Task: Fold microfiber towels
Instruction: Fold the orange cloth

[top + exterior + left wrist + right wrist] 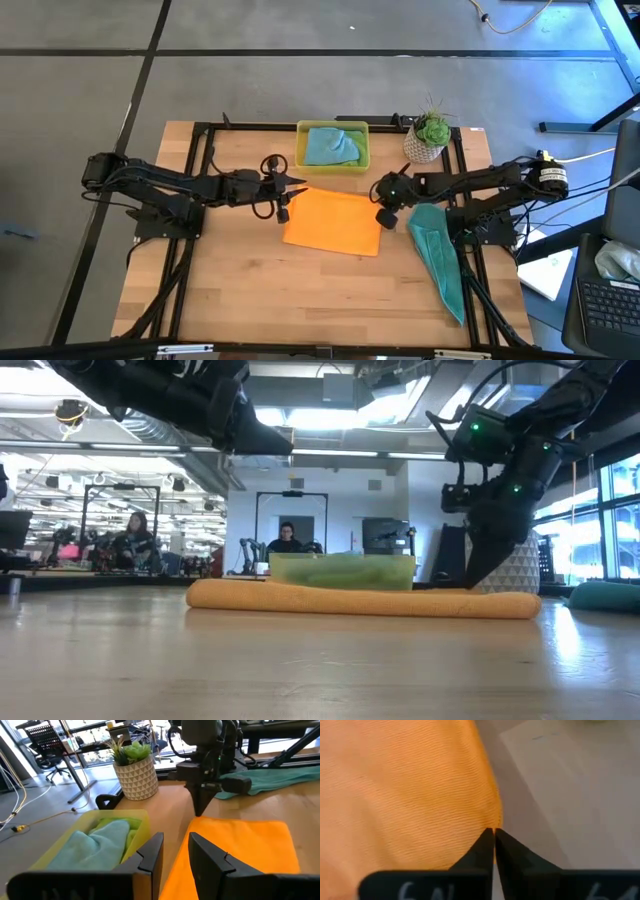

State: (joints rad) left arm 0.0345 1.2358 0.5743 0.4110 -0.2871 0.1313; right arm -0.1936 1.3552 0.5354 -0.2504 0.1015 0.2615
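We have the soft plain orange microfiber towel lying flat mid-table, already a rectangle with its long axis running left-right across the table, slightly skewed so the right end sits lower toward the front edge. The right gripper is down at that towel's right edge, its tips pinched together right on the fabric's edge in the right wrist view, so we read it as clenched on the orange towel's hem, though how much cloth is caught we cannot tell. The left gripper hangs just off the towel's upper-left corner, fingers parted and holding nothing, above the gap between the towel and the yellow translucent rectangular tray. Both arms are close, one at each short end; the right one alone has contact. We judge the next fold turns on that: the towel lies leftward from the right gripper, so carrying the pinched edge along the long axis toward the left arm would halve it. A teal cloth sits bunched in the tray with lime green cloth beside it; another teal towel lies stretched along the table's right side, pointing front-to-back, just beside the right gripper.
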